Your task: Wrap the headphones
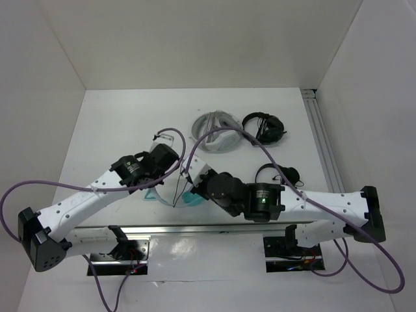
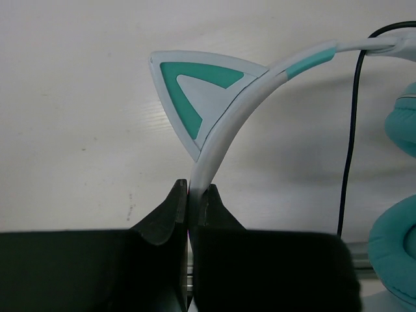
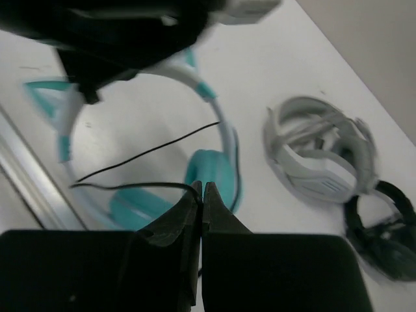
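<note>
The headphones (image 3: 211,170) are teal with a white headband (image 2: 218,146) and a cat ear (image 2: 195,91), and lie near the table's front edge (image 1: 190,199). My left gripper (image 2: 197,194) is shut on the headband just below the cat ear. A thin black cable (image 3: 140,153) runs across the headband's loop. My right gripper (image 3: 202,190) is shut on the cable's other strand (image 3: 130,186), just in front of a teal ear cup. Two teal cushions (image 2: 398,253) show at the right of the left wrist view, with the cable (image 2: 348,149) hanging beside them.
White-grey headphones (image 1: 214,133) and black headphones (image 1: 263,125) lie at the back of the table, also seen in the right wrist view (image 3: 318,162) (image 3: 383,234). An aluminium rail (image 1: 322,143) runs along the right side and another (image 1: 195,227) along the front edge.
</note>
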You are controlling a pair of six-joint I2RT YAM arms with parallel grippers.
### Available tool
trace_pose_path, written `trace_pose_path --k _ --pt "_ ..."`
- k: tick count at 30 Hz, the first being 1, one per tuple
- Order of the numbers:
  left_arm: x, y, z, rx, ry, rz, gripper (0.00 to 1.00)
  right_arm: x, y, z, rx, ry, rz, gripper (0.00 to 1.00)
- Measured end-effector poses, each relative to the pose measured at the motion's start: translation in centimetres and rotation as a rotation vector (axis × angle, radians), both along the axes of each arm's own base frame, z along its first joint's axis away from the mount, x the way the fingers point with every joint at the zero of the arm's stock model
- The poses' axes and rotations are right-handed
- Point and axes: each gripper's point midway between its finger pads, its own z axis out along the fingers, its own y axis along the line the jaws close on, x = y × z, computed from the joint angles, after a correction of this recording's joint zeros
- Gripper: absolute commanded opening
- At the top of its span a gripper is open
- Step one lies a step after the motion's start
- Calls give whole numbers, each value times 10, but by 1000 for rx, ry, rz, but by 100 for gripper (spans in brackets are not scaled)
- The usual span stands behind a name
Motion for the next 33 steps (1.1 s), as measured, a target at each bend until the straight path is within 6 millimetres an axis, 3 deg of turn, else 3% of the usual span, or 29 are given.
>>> trace_pose_path --k 3,7,12,19,25,29,33 --pt "-9 -22 -2 -89 19 -115 0 24 -27 -1 -48 -17 -81 1" --pt "-27 -63 10 -241 16 -298 0 37 -56 4 -52 -33 -129 2" --pt "-46 -97 33 -336 -7 -430 0 51 -71 7 -59 -55 -162 6" --pt "-49 -82 65 -399 -87 -363 0 97 -85 -11 -56 32 -154 12" --pt "-65 -64 77 -393 -73 -388 0 135 -93 -14 30 125 -96 14" --pt "-76 -58 82 -375 -47 -441 0 136 -68 -15 98 176 23 15" --pt "-85 -58 91 -369 -21 -495 0 129 -46 -14 192 207 125 25"
